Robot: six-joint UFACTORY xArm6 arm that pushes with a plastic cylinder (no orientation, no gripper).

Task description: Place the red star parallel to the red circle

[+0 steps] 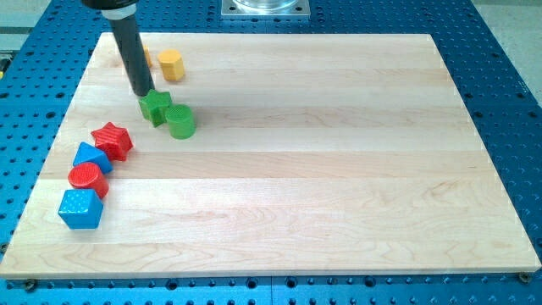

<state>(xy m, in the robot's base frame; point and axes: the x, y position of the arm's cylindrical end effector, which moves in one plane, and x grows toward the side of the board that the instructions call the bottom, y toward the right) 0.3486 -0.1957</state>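
On the wooden bench (339,169), my tip (142,92), a jawless end effector, touches the green star block (156,107), likely shoving it into the green circle block.

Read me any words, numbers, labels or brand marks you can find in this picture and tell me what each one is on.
None: no text can be read anywhere in the camera view.
The wooden board is bare wood grain.
The red star, red circle, blue cube, green star and yellow block carry no lettering.
My tip, just above the green star, sits on an unmarked rod.
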